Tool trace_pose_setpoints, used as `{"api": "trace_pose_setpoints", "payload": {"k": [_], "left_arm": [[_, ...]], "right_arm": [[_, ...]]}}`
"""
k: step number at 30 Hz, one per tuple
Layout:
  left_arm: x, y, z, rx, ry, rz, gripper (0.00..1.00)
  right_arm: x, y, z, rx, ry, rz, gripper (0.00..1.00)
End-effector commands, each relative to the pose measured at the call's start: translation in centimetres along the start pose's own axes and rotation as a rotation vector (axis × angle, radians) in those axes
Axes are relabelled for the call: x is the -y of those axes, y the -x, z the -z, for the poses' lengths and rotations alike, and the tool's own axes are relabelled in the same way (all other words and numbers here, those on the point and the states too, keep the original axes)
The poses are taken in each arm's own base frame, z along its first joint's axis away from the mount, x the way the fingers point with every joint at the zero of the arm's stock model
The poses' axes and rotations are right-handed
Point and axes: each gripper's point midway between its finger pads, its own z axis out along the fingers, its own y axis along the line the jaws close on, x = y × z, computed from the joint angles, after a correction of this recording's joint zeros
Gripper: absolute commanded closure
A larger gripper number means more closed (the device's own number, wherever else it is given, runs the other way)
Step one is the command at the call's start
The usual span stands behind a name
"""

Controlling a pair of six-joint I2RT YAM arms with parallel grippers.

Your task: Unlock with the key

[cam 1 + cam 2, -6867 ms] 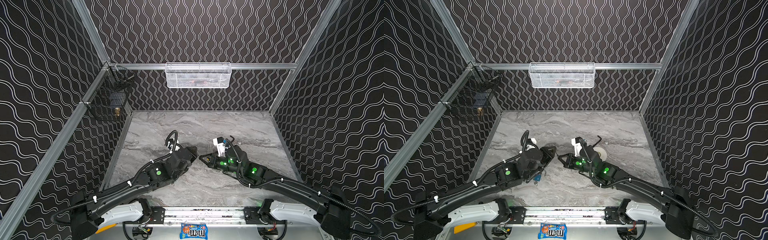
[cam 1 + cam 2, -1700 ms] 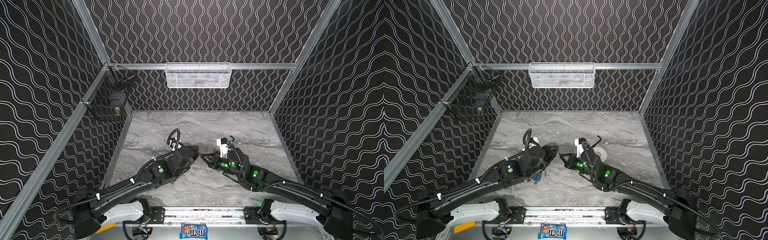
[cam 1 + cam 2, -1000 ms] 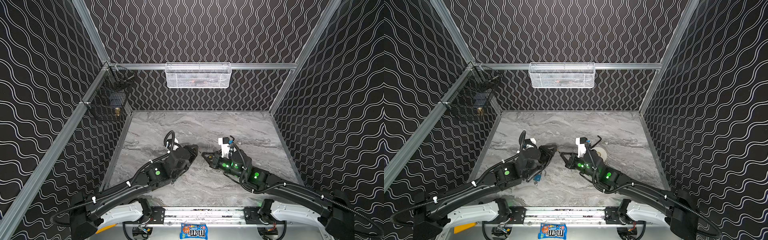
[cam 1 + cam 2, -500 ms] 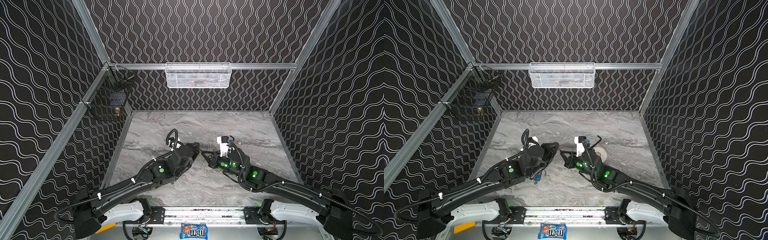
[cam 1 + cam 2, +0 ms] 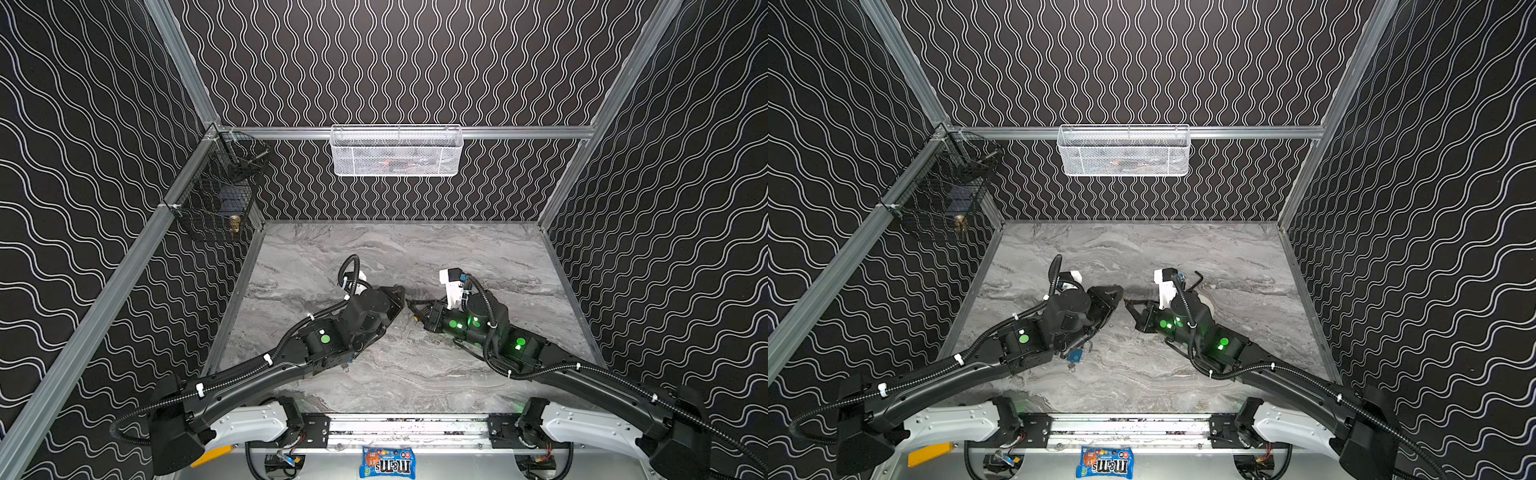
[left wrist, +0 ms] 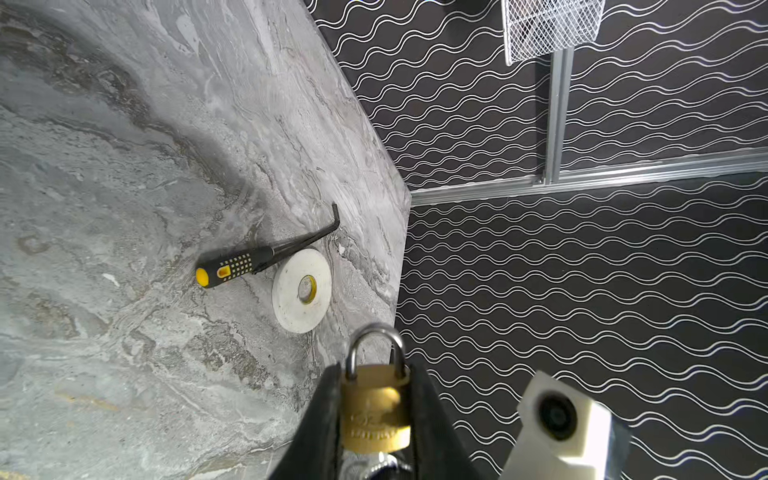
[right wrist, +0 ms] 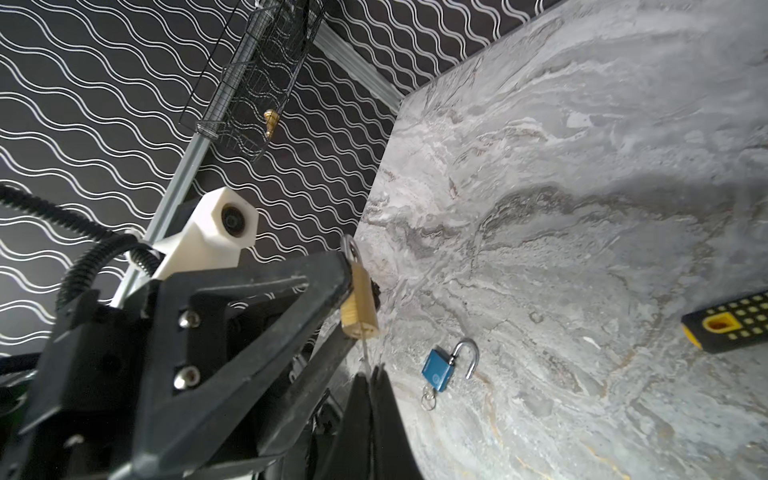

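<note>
Padlock (image 6: 376, 411) of brass, clamped by its two narrow sides between the jaws of the left gripper (image 6: 374, 372), hoop closed and pointing away from the wrist. Held near the middle of the table (image 5: 374, 249), seemingly lifted off it, keyhole end turned toward the right gripper (image 7: 371, 372). Jaws there pressed together on the key (image 7: 364, 352), a thin steel blade. Tip touching the bottom of the padlock; depth inside impossible to tell.

Probably small but heavy for its size, hard, smooth and a bit slippery, so likely to twist in the grip under turning force. Best taken on the body, firmly, never on the hoop, needed free to spring up. Key light and thin, probably easy to bend: better gripped close to the blade and turned straight along its axis, without side push.

Second padlock (image 7: 438, 370), blue, lying open on the table, apart from both grippers.
</note>
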Motion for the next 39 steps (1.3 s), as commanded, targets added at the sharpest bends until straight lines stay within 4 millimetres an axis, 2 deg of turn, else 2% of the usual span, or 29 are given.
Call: {"api": "trace_pose_setpoints", "payload": {"k": [1, 5, 11, 15, 18, 20, 24, 27, 31, 36, 39], "left_arm": [[-1.7, -0.5, 0.1, -0.023, 0.051, -0.043, 1.00], [-1.0, -0.8, 0.1, -0.046, 0.026, -0.046, 1.00], [0.6, -3.7, -0.5, -0.172, -0.014, -0.024, 1.00], [1.6, -4.4, -0.1, -0.196, -0.032, -0.038, 1.00], [2.0, -4.8, 0.4, -0.222, -0.038, -0.057, 1.00], [1.8, -4.6, 0.6, -0.216, -0.024, -0.083, 1.00], [0.6, -4.8, 0.8, -0.225, 0.021, -0.134, 1.00], [-0.3, -5.3, 0.5, -0.244, 0.041, -0.132, 1.00], [-0.2, -4.6, 0.4, -0.206, 0.043, -0.155, 1.00], [-0.3, -2.9, 0.7, -0.123, 0.060, -0.185, 0.83], [-0.2, -1.6, 0.9, -0.061, 0.059, -0.201, 0.64]], "right_arm": [[-2.2, 0.9, 0.2, 0.016, 0.096, -0.032, 1.00], [-1.9, 1.0, 0.1, 0.022, 0.088, -0.039, 1.00], [-3.0, 1.4, -1.0, 0.032, 0.060, 0.002, 1.00], [-2.3, 1.9, -1.3, 0.077, 0.028, 0.001, 1.00], [-3.7, 2.6, -0.7, 0.110, 0.093, 0.007, 1.00], [-4.6, 2.9, -0.4, 0.115, 0.150, 0.002, 1.00], [-4.6, 3.5, 0.1, 0.118, 0.131, -0.007, 1.00], [-4.8, 3.3, -0.2, 0.095, 0.129, 0.016, 1.00], [-4.4, 2.6, -0.5, 0.068, 0.118, 0.044, 1.00], [-3.5, 1.8, -0.6, 0.046, 0.085, 0.106, 1.00], [-3.0, 1.1, -0.9, 0.015, 0.073, 0.120, 1.00]]}}
